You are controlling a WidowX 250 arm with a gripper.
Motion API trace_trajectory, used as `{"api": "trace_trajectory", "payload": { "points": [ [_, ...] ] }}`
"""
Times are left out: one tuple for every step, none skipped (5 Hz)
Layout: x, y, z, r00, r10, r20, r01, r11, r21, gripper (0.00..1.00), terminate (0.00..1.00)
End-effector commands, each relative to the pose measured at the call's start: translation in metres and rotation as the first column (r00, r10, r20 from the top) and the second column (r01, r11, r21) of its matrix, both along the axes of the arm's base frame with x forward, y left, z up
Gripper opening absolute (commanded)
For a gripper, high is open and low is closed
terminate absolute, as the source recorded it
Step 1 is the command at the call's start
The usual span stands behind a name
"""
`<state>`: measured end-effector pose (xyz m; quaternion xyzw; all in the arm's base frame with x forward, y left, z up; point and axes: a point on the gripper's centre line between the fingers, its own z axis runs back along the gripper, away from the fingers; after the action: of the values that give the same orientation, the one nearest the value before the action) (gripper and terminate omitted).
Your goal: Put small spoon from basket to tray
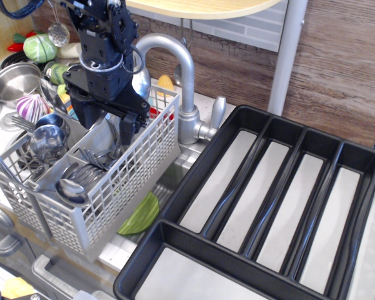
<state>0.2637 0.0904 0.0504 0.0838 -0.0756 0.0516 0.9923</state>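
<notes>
While the gripper [105,122] hung open and empty above the basket [122,187] at the counter's left edge, the small spoon could not be identified among the cutlery; reaching came next, tray [194,169] waiting

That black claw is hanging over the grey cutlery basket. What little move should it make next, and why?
Probably lower straight down into the basket. The gripper hangs open just above the back compartment, holding nothing, and the tray has no cutlery in it. Which piece is the small spoon is hard to tell from here.
</notes>
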Motion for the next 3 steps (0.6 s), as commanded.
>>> {"api": "trace_trajectory", "payload": {
  "points": [
    [0.0000,0.0000,0.0000,1.000,0.000,0.000,0.000,1.000,0.000,1.00,0.00],
    [-0.0026,0.0005,-0.0037,0.999,-0.030,0.020,0.029,0.998,0.061,1.00,0.00],
    [-0.0043,0.0071,-0.0083,0.995,-0.096,0.019,0.093,0.988,0.126,1.00,0.00]
  ]
}}
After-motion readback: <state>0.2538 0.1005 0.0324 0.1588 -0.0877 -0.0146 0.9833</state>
